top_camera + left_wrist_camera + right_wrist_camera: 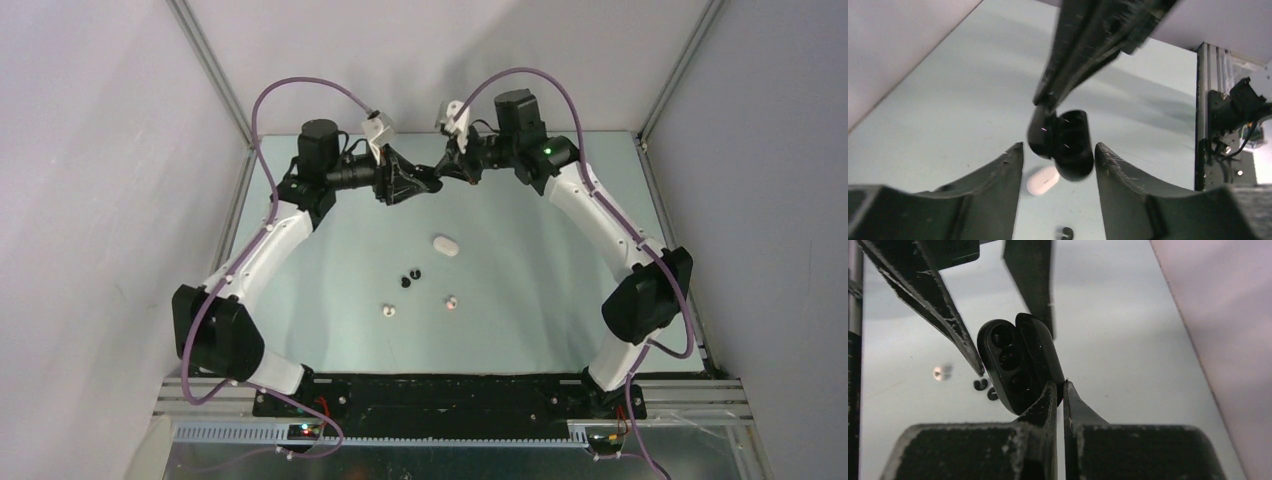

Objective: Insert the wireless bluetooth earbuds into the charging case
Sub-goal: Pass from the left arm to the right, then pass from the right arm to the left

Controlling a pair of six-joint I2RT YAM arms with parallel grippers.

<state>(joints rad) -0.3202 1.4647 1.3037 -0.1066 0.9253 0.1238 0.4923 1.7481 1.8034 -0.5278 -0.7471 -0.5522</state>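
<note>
**Left arm** point(265, 245), reaching to the far middle of the bench point(540, 300). The left jaws stand open, one finger on each side of the black charging case point(1070, 145). The left finger is clear of the case. The right finger sits close against it, and contact cannot be judged.

**Black charging case.** It hangs above the bench with its lid hinged open, and three round wells show in the right wrist view.

**Right arm** point(610, 225), meeting the left from the opposite side. The right jaws are closed on the edge of the case's lid and carry the case.

**On the bench, nearer the arm bases, seen from above.** From left to right lie:
- a white earbud point(389, 311);
- two black earbuds point(406, 282) point(415, 272), just beside each other;
- a closed white case point(446, 245);
- a second white earbud point(452, 301).

All four buds lie loose on the bench, apart from both cases.
</note>
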